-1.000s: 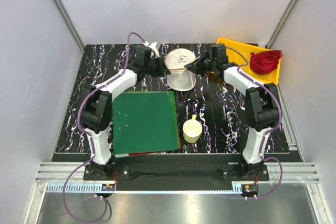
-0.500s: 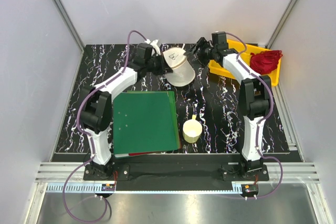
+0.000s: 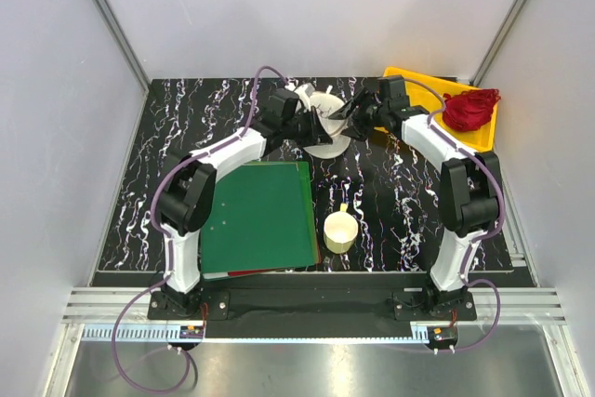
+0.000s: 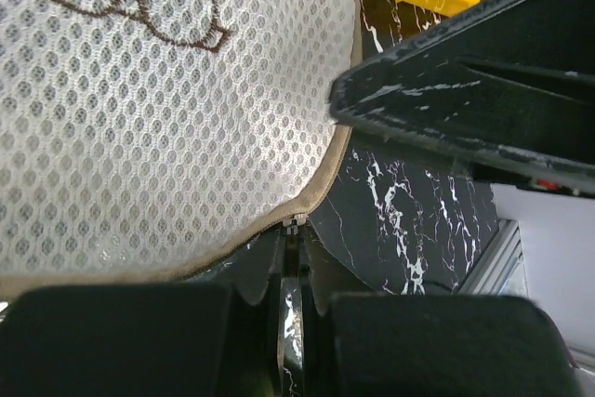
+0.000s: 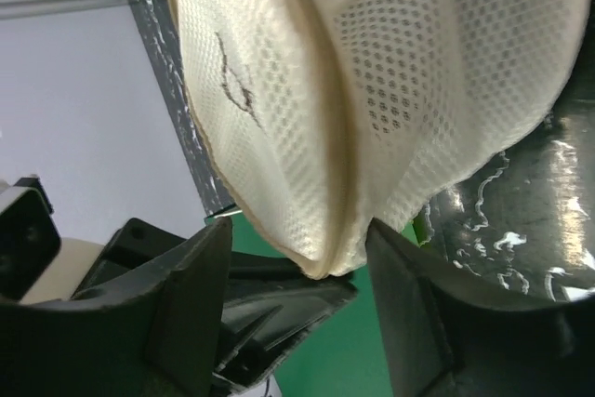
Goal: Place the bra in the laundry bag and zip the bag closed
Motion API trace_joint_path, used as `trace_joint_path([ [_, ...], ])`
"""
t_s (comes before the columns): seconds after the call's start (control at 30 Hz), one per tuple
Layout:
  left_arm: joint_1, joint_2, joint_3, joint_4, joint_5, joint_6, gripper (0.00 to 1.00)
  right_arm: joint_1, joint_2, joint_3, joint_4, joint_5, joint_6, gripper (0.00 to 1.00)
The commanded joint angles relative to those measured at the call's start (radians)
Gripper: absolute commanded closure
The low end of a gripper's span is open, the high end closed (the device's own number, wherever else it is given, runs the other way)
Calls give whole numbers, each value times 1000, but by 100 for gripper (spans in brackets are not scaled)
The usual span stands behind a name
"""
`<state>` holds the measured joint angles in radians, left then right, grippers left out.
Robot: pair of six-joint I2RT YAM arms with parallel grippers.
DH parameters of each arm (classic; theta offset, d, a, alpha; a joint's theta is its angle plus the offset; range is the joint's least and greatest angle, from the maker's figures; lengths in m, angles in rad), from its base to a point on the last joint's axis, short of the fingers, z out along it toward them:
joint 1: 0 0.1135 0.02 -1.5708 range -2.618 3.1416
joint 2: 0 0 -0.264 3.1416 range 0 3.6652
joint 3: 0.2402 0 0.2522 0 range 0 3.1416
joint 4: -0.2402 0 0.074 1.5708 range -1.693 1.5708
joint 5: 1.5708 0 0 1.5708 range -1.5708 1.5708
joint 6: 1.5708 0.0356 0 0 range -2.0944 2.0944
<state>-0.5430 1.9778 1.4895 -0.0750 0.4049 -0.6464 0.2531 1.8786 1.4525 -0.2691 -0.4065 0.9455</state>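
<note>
The cream mesh laundry bag [image 3: 327, 141] stands on edge at the back middle of the table, between both grippers. My left gripper [image 3: 313, 125] is shut on the bag's zipper pull [image 4: 293, 224] at the tan rim; the mesh face with its brown mark [image 4: 139, 90] fills that view. My right gripper [image 3: 346, 118] is open, its fingers astride the bag's rim [image 5: 325, 183], the right finger [image 5: 418, 304] touching the mesh. The black bra shows in no view.
A yellow tray [image 3: 405, 81] at the back right holds a red fabric garment [image 3: 469, 109]. A green folder [image 3: 256, 216] lies front left. A cream cup with a handle [image 3: 339, 232] stands front centre, beside the folder.
My left gripper has moved right along the bag's rim, swinging the bag round. My right gripper pulled back toward the tray, then returned to straddle the bag.
</note>
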Motion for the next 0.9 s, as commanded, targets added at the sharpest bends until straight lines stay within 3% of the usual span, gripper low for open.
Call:
trace_joint_path([
  [0.0, -9, -7, 28, 57, 23, -10, 100, 23, -6, -15, 83, -2, 75, 46],
  [0.07, -8, -16, 31, 41, 9, 7, 100, 22, 1, -8, 87, 29, 75, 52],
  [0.17, -2, -23, 29, 34, 12, 19, 100, 14, 22, 23, 87, 31, 70, 75],
  [0.23, 18, -30, 25, 23, 11, 24, 100, 0, 31, 37, 87, 23, 65, 97],
  [0.27, 29, -43, 9, 20, 3, 30, 100, -5, 37, 46, 87, 21, 61, 100],
  [0.53, 224, -118, -52, -43, -60, 56, 100, -40, 71, 127, 70, 38, -126, 100],
  [0.77, 178, -143, -57, -19, -5, 42, 100, -29, 215, 336, 62, -93, -142, 100],
  [0.87, 120, -126, -58, 29, 11, 2, 100, -17, 223, 371, -8, -92, -122, 76],
])
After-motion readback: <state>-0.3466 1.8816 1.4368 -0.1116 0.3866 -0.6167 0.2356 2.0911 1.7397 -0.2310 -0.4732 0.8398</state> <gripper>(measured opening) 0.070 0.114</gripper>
